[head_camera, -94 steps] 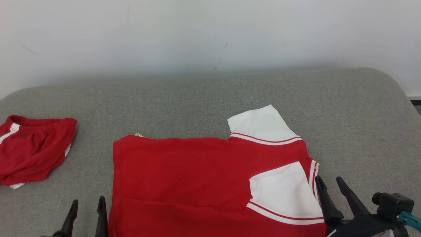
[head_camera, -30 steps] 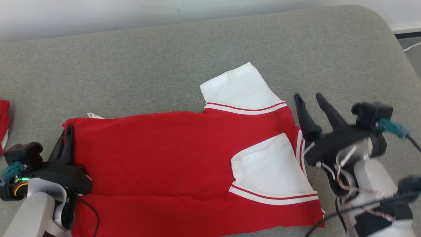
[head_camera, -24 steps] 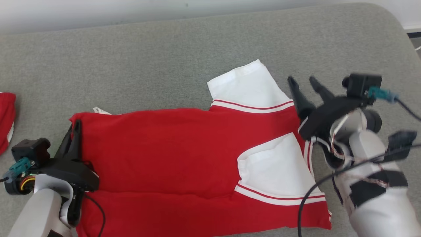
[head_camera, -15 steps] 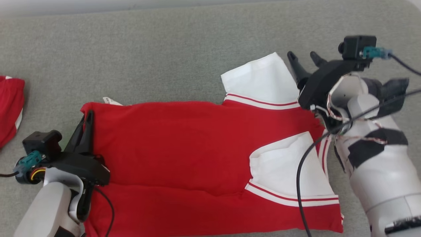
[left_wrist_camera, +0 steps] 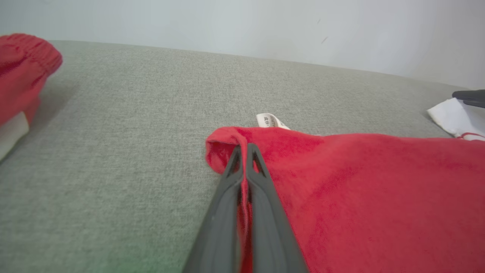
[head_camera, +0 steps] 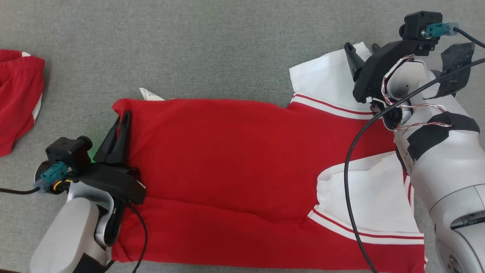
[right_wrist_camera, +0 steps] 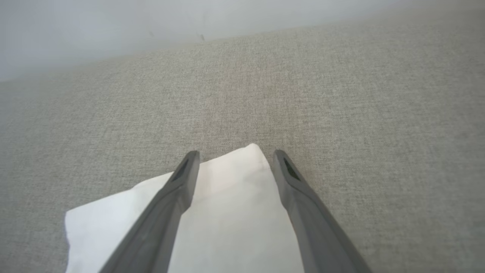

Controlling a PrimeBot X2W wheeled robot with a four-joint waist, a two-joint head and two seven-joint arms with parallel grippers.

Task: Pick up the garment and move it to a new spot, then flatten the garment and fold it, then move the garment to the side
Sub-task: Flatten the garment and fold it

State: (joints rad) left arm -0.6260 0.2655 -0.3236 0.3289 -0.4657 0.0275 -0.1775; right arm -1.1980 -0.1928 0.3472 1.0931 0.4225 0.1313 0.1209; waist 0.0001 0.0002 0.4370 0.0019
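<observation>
Shorts (head_camera: 19, 98) at the left edge of the grey cushion (head_camera: 212, 45): red jersey, gathered elastic waistband, white trim, crumpled in a heap, well apart from the shirt.

Left arm next: pale forearm rising from the near left, black wrist housing, left gripper (head_camera: 125, 114) slanting forward and low over the cushion. Long, dark, tapered fingers pressed together, pinching the red T-shirt (head_camera: 227, 151) on its left edge, just short of the far left corner. Sliver of red cloth caught between them in the left wrist view.

White care label (head_camera: 149, 94) poking out beyond that corner, flat on the cushion.

T-shirt spread across the middle of the cushion: soft matte knit, roughly rectangular, one long shallow crease running side to side near the front.

At its right end, two white sleeves with red-and-white banding: near sleeve (head_camera: 363, 189) folded over the body, far sleeve (head_camera: 322, 79) jutting toward the far edge.

Right arm: bulky white forearm, black tape, loose wires, right gripper (head_camera: 362, 46) pointing away. Fingers spread wide, one each side of the far sleeve's corner, gripping nothing; whether touching the cloth, cannot tell.

Cushion coarse, woven, flat.
</observation>
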